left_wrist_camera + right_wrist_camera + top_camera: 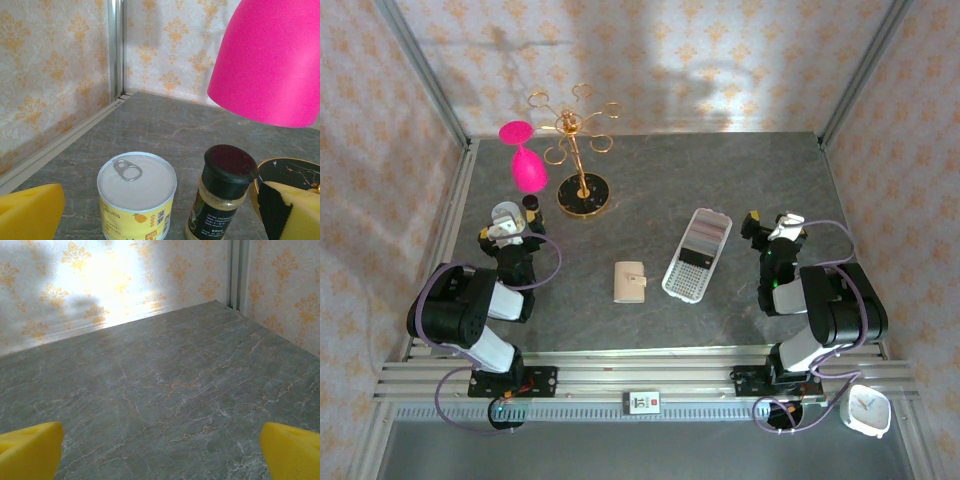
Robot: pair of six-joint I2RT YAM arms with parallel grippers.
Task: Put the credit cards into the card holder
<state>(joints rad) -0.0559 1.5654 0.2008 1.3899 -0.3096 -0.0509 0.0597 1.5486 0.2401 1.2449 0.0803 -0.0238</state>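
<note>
The card holder (630, 281), a small beige wallet with a snap tab, lies shut on the grey table (650, 210) near the middle front. Just right of it a white perforated tray (685, 280) holds a row of thin flat things in its far half, seemingly the credit cards (706, 232); their colours are too small to tell. My left gripper (506, 232) (160, 220) is open at the left, its yellow fingertips (30, 212) wide either side of a tin can. My right gripper (770, 228) (161, 455) is open over bare table at the right.
A yellow-labelled tin can (136, 192) and a black-capped spice jar (225, 192) stand right in front of the left gripper. Behind them a gold rack (582, 150) on a black base holds an upturned pink glass (272, 60). Patterned walls close in three sides.
</note>
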